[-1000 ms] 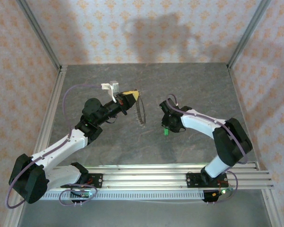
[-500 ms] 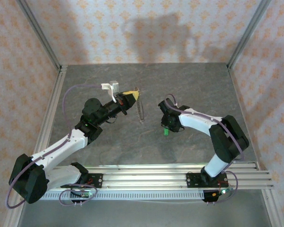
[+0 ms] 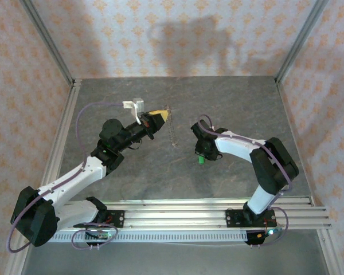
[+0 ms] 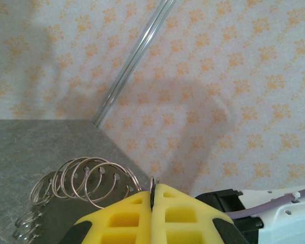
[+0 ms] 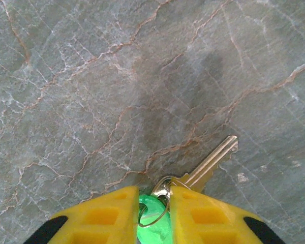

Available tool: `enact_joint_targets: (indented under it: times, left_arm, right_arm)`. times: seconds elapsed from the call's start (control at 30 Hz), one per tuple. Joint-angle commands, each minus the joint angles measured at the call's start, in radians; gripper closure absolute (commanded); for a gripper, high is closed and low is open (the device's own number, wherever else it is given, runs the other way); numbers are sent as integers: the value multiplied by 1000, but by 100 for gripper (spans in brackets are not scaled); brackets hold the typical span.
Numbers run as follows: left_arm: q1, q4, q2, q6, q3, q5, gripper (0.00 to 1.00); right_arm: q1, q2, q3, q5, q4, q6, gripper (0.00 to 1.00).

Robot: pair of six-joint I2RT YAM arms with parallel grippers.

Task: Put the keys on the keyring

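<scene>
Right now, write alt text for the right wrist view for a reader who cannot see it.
The right gripper is closing on the green tag of the key with its two yellow fingers. The tag carries a small wire ring, and the metal blade points up and to the right over the grey veined table.

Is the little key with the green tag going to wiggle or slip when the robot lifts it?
It may wiggle: the right hand is closing only on the key's green tag, so the blade sticks out free. It looks tiny and thin, so probably light. Its smooth metal blade might slide on the table.
</scene>
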Motion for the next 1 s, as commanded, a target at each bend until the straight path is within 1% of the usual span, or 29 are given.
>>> enact_joint_targets:
  times: [0.0,0.37,0.5,0.6,0.8,0.97]
  left_arm:
    - [9,31,-31,-2,22,22,100]
    - [10,33,-30,-2,23,24,100]
    - [10,29,-29,-2,25,26,100]
    - [10,27,-28,-2,27,28,100]
    - [10,-7,-28,9,43,31,100]
    - [10,-43,-15,11,72,37,100]
  right_arm:
    - [5,10,28,34,-19,-8,80]
    - [5,10,27,32,-16,-10,91]
    - [5,8,22,30,-13,-11,99]
    - [6,-2,19,40,-12,-14,100]
    - [2,-102,11,66,2,-31,100]
    - [-45,-234,-12,15,68,-40,100]
